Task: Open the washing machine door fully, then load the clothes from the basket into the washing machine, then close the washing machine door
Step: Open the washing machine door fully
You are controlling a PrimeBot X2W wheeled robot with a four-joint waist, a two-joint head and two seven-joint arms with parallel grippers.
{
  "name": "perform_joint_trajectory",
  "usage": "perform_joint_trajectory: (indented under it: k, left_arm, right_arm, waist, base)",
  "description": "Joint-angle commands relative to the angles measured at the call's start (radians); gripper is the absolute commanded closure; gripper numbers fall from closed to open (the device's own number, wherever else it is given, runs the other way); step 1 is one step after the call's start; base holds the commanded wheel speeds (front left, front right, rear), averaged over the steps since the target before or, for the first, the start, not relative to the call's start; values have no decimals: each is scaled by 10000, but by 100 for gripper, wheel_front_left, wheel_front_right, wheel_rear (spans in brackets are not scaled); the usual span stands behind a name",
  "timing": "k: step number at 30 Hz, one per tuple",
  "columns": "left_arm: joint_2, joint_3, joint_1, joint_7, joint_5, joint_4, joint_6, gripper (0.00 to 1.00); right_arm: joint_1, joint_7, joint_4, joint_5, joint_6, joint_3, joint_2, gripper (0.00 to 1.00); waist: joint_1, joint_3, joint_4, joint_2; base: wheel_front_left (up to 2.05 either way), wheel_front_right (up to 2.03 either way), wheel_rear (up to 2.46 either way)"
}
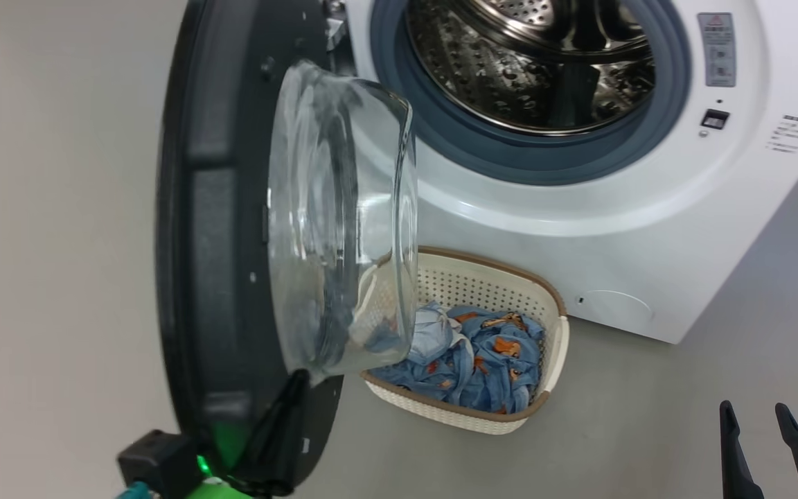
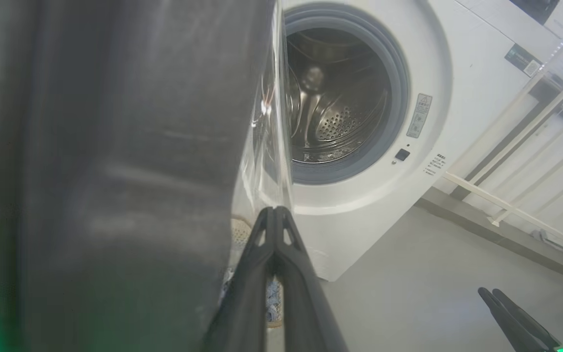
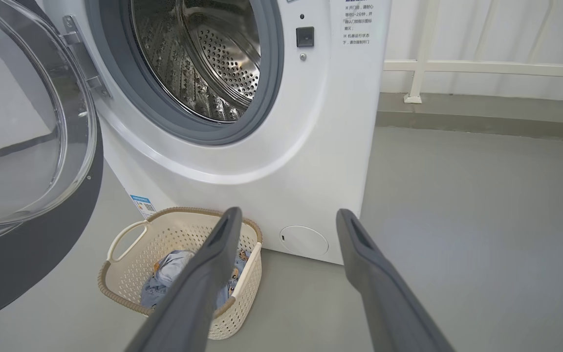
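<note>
Left gripper [image 2: 275, 211], fingers pressed together, seems to touch the washing machine door [image 1: 219, 208]; push steadily outward at its edge. Right gripper [image 3: 289, 215] hangs spread.

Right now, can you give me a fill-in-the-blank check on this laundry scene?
The washing machine door stands ____.
The clothes lie in the cream ____.
The left gripper is ____.
The right gripper is ____.
Missing words: open; basket; shut; open.
</note>
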Motion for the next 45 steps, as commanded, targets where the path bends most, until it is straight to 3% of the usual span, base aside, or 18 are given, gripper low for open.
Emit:
perform_joint_trajectory:
  k: [1, 13, 18, 24, 36, 45]
  left_arm:
    - [171, 646, -485, -182, 83, -101, 160, 100]
    - [528, 2153, -731, -1096, 99, 1013, 664, 100]
    - [497, 2885, -1094, -1660, -203, 1913, 787, 100]
    - [843, 4029, -1638, -2484, -488, 3448, 839, 100]
    - [1669, 6141, -3089, -3272, -449, 6885, 608, 100]
    - [1628, 7101, -3608, -3281, 211, 7415, 207, 100]
  right_arm:
    - [-317, -120, -204, 31, 14, 276, -156, 0]
    - [-377, -120, -231, 5, 14, 394, -156, 0]
    - [-347, -120, -173, 11, 14, 506, -156, 0]
    - [-304, -120, -119, 23, 14, 543, -156, 0]
    - [-29, -120, -128, -1, 14, 563, -156, 0]
    - [5, -120, -144, 15, 14, 501, -156, 0]
  waist:
    - [0, 81, 217, 0]
    - [0, 104, 416, 0]
    - [0, 39, 112, 0]
    - [0, -83, -536, 0]
    - [0, -301, -1903, 0]
    - [0, -280, -2133, 0]
  base:
    - [0, 0, 0]
    - [0, 0, 0]
    - [0, 0, 0]
    - [0, 0, 0]
    - [0, 0, 0]
    - [0, 0, 0]
